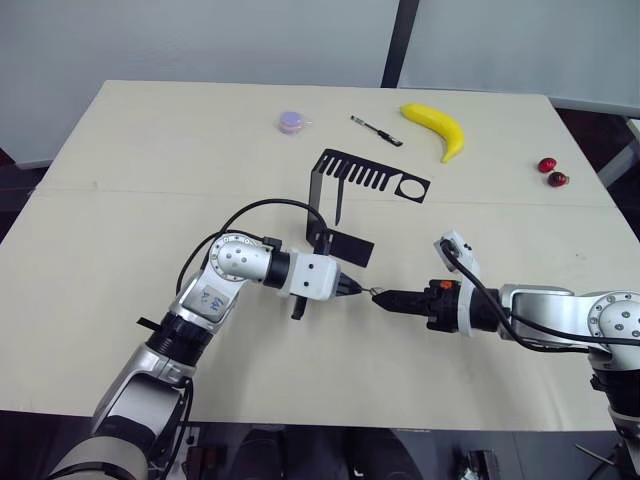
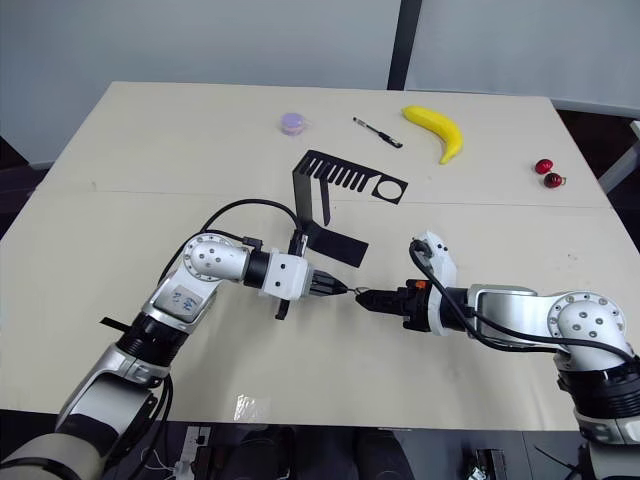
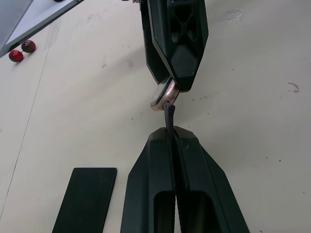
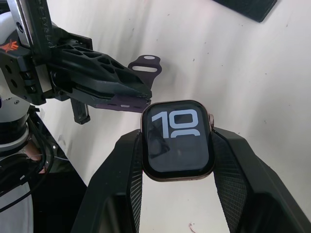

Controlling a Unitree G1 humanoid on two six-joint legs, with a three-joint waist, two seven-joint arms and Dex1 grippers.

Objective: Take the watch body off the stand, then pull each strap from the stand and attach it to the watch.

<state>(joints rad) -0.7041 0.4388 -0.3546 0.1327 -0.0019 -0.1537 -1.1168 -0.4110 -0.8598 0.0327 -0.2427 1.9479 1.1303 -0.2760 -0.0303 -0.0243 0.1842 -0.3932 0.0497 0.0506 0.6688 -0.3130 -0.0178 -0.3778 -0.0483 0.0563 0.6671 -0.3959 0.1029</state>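
The watch body, a rounded-square case with white digits on a black screen, sits between the fingers of my right gripper, which is shut on it just above the table's middle. My left gripper faces it tip to tip and is shut on a dark purple strap. The strap's end touches the edge of the watch body. Behind them stands the black stand, its slotted top arm pointing right. Another slim dark strap hangs from that arm.
At the table's far side lie a banana, a black pen and a small purple round object. Two red cherries sit at the far right. The stand's flat foot lies just behind the grippers.
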